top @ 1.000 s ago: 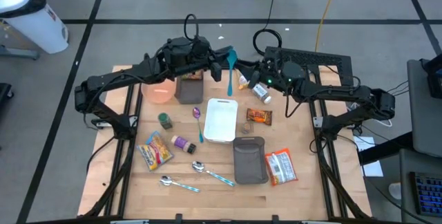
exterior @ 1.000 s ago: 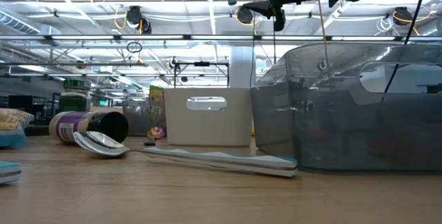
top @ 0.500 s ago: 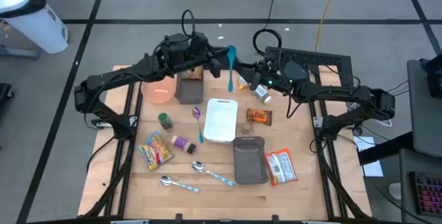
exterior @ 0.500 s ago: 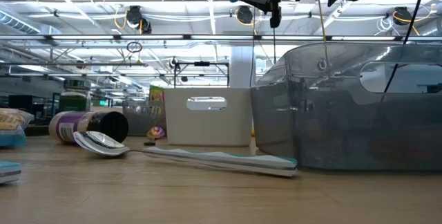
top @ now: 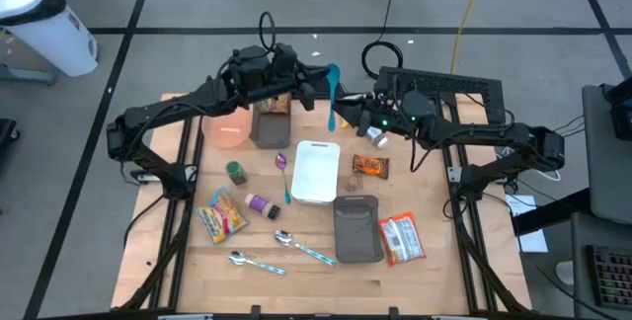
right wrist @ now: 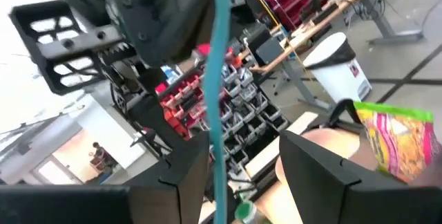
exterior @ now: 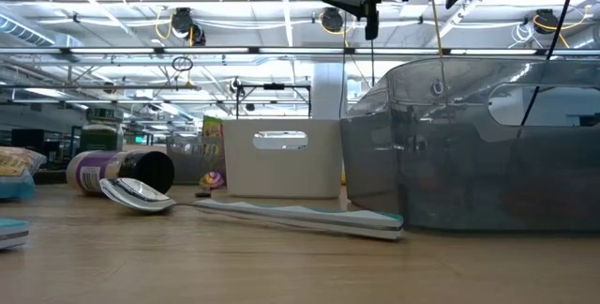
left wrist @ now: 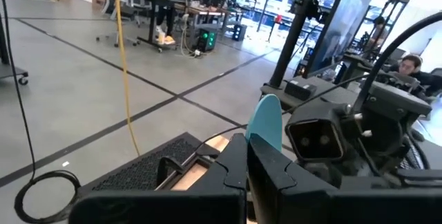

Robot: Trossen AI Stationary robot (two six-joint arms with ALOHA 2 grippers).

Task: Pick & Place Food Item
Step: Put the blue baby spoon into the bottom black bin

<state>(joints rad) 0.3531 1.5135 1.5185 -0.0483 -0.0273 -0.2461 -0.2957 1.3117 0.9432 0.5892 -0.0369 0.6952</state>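
Left gripper point(top: 318, 80): clamped on teal spatula point(top: 332, 96), blade up, raised at table's far edge | right gripper point(top: 348, 113): fingers apart, now straddling its handle; I've brought it closer | meaning: handover forming | food packet point(top: 371, 166): untouched, well short of either jaws.

The wooden table point(top: 178, 261) carried a scatter of things. Near its middle stood a white bin point(top: 316, 171), with a grey bin point(top: 356, 228) toward the near edge and a red snack bag point(top: 402, 238) beside that. Two spoons point(top: 296, 245) lay by the near edge — a yellow packet point(top: 223, 215) and a purple jar point(top: 262, 203) on its side just beyond them. A pink bowl point(top: 228, 133) and a dark container point(top: 271, 128) sat toward the far edge.
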